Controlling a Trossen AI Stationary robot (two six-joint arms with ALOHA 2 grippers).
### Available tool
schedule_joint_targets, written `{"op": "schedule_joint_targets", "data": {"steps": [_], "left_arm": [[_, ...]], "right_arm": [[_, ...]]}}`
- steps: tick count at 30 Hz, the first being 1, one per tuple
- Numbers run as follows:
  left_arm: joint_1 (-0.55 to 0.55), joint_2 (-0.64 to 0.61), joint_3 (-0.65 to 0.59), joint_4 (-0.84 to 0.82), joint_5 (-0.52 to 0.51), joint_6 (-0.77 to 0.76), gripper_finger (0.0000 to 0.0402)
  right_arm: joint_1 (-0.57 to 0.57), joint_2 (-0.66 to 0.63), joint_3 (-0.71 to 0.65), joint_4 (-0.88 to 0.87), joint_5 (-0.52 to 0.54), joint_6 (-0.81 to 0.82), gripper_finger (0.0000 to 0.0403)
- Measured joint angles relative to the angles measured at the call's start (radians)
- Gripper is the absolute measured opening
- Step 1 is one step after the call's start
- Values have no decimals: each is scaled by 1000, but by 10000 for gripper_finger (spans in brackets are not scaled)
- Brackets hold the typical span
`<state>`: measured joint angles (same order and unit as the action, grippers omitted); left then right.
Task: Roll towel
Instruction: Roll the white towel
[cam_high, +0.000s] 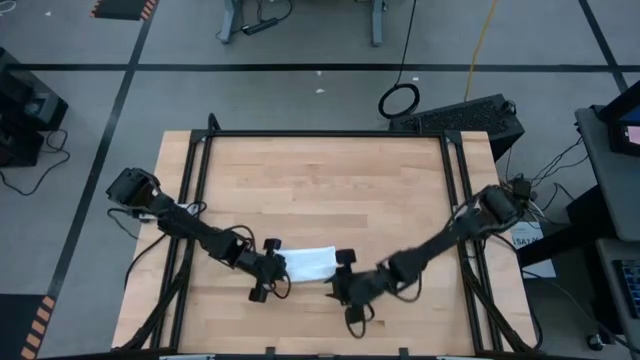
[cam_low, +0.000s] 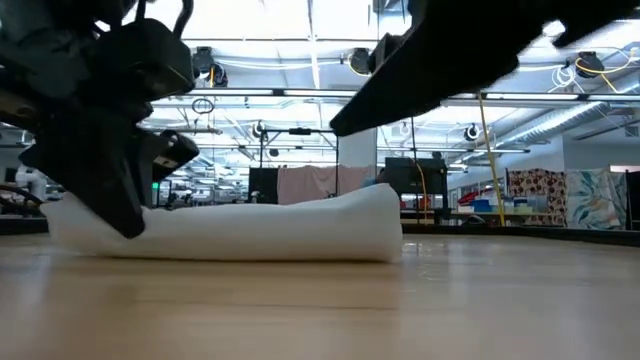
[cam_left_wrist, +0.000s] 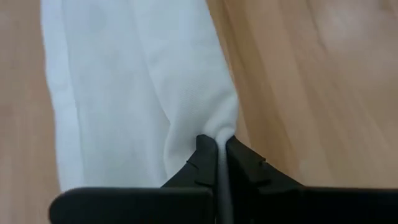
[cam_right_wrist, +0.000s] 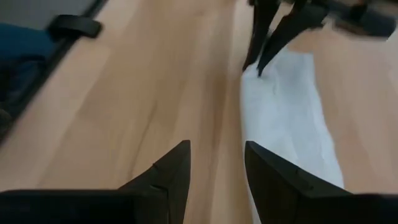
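The white towel (cam_high: 308, 264) lies on the wooden table near its front edge, gathered into a narrow thick band running left to right (cam_low: 250, 230). My left gripper (cam_left_wrist: 217, 144) is at the band's left end, shut on the cloth. My right gripper (cam_right_wrist: 217, 155) stands open just off the towel's right end (cam_right_wrist: 292, 118), raised above the table and pointing along the band toward my left gripper (cam_right_wrist: 260, 65). Nothing is between its fingers. My left gripper pinches the towel's left end at a corner of the band (cam_left_wrist: 219, 130) between its two fingertips, where the cloth puckers into a small fold. The fingers slant down from the table's left. The rest of the towel (cam_left_wrist: 124, 81) lies slack on the table.
Bare wood (cam_high: 320, 190) stretches behind the towel to the far edge. A black frame rail (cam_high: 200, 180) runs along the table's left side and another (cam_high: 455, 190) along its right. The front edge is close to both grippers.
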<state>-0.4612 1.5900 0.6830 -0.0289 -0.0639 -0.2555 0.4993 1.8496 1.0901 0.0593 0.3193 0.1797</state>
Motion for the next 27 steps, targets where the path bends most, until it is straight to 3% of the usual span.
{"op": "schedule_joint_targets", "data": {"steps": [3,5,11,15,22,27], "left_arm": [[28,-1,-28,23,53,-26,16],[45,-2,-51,49,92,-36,16],[94,-2,-92,177,273,-36,16],[124,-2,-92,181,349,-54,16],[173,-2,-92,187,433,-111,16],[234,-2,-92,225,555,-155,16]], "right_arm": [[46,70,0,92,130,-26,142],[56,114,0,131,163,-39,142],[16,183,0,264,144,-162,142],[-12,193,0,309,56,-222,142],[-17,193,-34,336,-10,-127,144],[22,173,-35,355,1,-55,180]]}}
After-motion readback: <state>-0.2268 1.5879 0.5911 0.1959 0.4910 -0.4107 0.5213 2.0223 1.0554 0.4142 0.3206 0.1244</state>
